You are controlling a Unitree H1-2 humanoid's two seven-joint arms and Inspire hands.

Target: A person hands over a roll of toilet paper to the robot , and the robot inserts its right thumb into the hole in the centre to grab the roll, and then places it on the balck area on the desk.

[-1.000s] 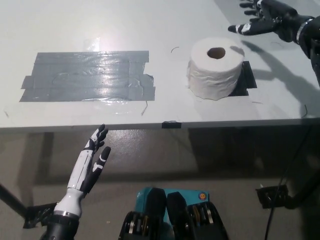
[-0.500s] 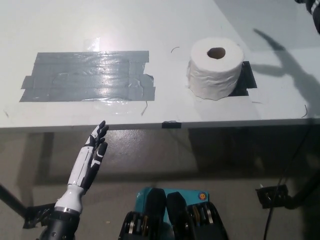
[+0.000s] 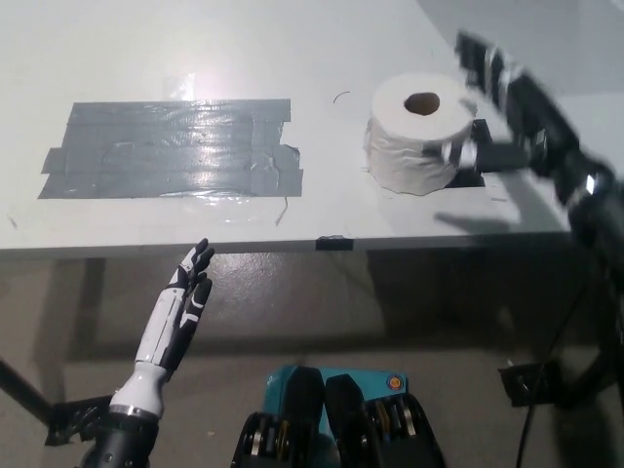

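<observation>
A white toilet paper roll [image 3: 417,134] stands upright on the grey table, its centre hole facing up. It covers most of a black patch [image 3: 481,156], which shows only at the roll's right side. My black right hand [image 3: 509,109] is motion-blurred just right of the roll, open with fingers spread; its thumb lies by the roll's lower right side, outside the hole. My white left hand [image 3: 179,307] rests open below the table's front edge at the lower left, holding nothing.
A large patch of grey tape [image 3: 171,146] covers the table's left half. The table's front edge [image 3: 292,245] carries a small black tape mark [image 3: 334,242]. A black stand and cable [image 3: 534,382] sit on the floor at the lower right.
My right hand, at the top right a second ago and out of view half a second ago, has swung down beside the roll. The roll has not moved. My left hand shifted only slightly.
</observation>
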